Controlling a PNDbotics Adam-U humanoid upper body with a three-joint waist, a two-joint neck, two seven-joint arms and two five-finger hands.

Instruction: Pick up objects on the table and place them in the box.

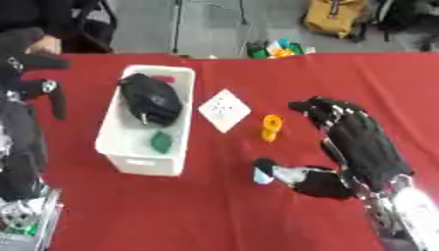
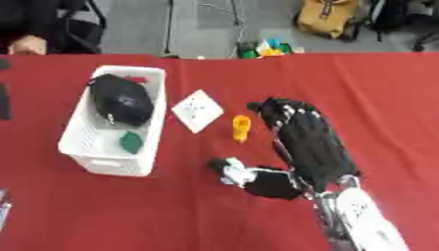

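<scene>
Right hand (image 1: 356, 142) over red table (image 1: 257, 215), fingers spread, holding nothing; yellow toy (image 1: 272, 127) just left of fingertips; white box (image 1: 141, 164) farther left.

No readable text anywhere; white square card (image 1: 225, 110) shows only faint dots, nothing that can be read.

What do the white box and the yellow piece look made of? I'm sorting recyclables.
The white box looks like matte moulded plastic: thin rigid walls, a rolled rim, a faint perforated pattern. The yellow piece beside the right hand seems smooth, glossy plastic, though its blurred look leaves that open.
</scene>
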